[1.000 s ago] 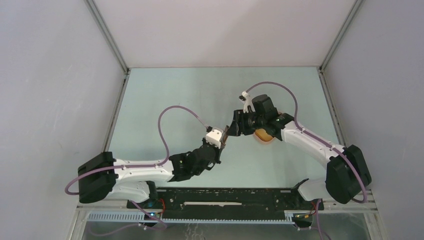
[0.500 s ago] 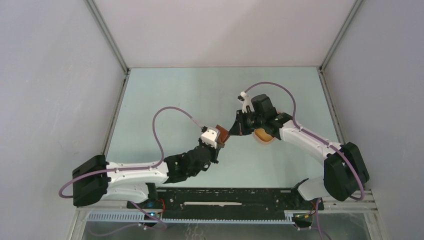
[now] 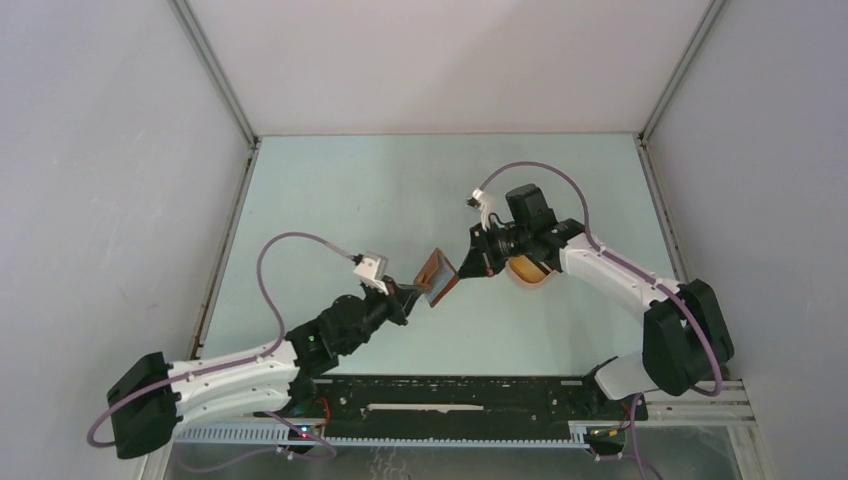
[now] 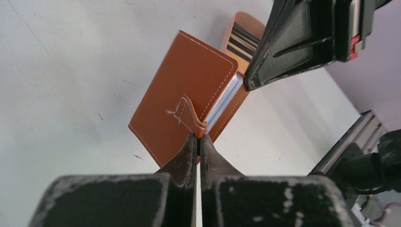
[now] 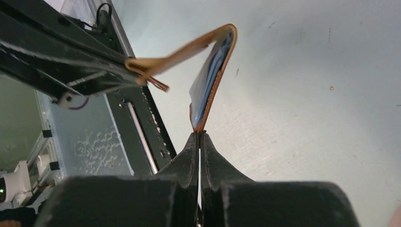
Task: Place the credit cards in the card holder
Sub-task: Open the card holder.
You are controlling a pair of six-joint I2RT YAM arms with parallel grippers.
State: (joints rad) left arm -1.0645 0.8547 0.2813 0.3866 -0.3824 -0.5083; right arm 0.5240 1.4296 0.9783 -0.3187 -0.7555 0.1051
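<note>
I'm holding the card holder [image 3: 437, 276] aloft over the desk's middle. The left gripper [image 4: 197, 142] is clamped at its snap tab [image 4: 189, 111] and the right gripper [image 5: 199, 137] on the opposite flap's edge. I judge it light, floppy leather, best pinched at the edges.

Bright, even, diffuse light with soft shadows, close foreground blurred

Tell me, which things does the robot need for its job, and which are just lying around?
For the job:
- card holder, pinched by the left fingers and right fingers
- pale card tucked inside it
- stacked cards in the tray

Just lying about:
- tray
</note>
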